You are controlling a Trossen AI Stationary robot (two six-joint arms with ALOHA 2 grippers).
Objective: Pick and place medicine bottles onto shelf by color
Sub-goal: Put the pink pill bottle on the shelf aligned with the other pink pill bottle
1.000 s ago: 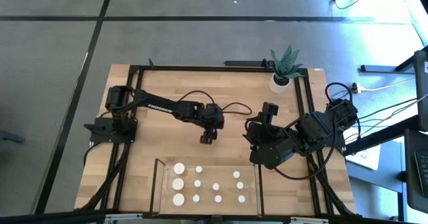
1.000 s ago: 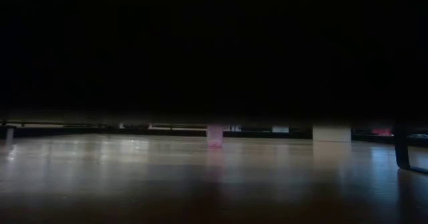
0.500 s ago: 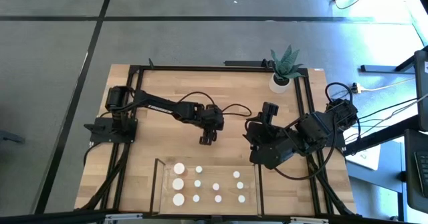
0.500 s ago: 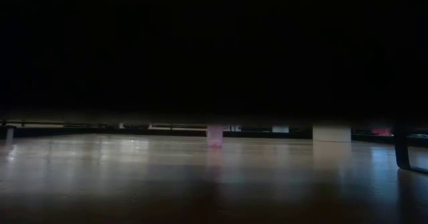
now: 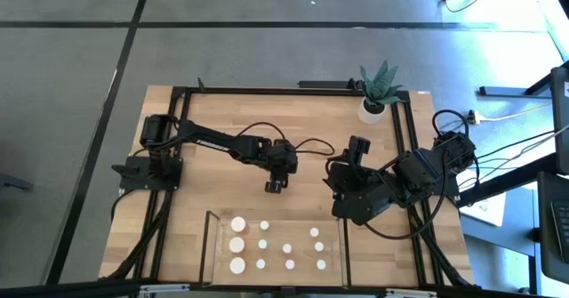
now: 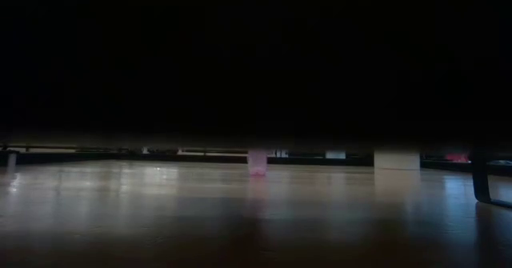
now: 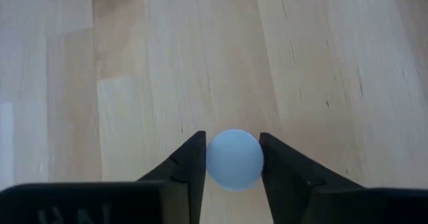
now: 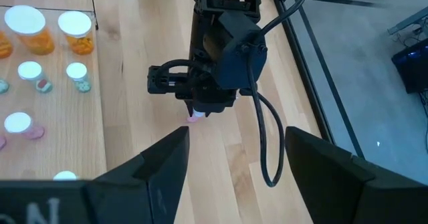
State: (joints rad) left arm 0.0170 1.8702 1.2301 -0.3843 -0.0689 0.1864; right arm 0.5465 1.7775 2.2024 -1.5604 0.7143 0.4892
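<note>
**High view: a small bottle could slip out**

Left wrist view shows the left gripper (image 7: 233,162) with its two fingers pressed on both sides of a little bottle (image 7: 234,159) with a white cap. It stands on the table (image 5: 222,169), near the shelf (image 5: 331,264). The cap is round, so it might slide or tip. The right gripper (image 8: 234,160) waits farther right, fingers wide apart, holding nothing.

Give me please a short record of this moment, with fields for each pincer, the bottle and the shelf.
left pincer: low over the table, fingers flanking a white cap
bottle: small, pinkish body, standing on the table off the shelf
right pincer: open, empty, waiting near the shelf's right end
shelf: near edge, eleven white-capped bottles on it
</note>
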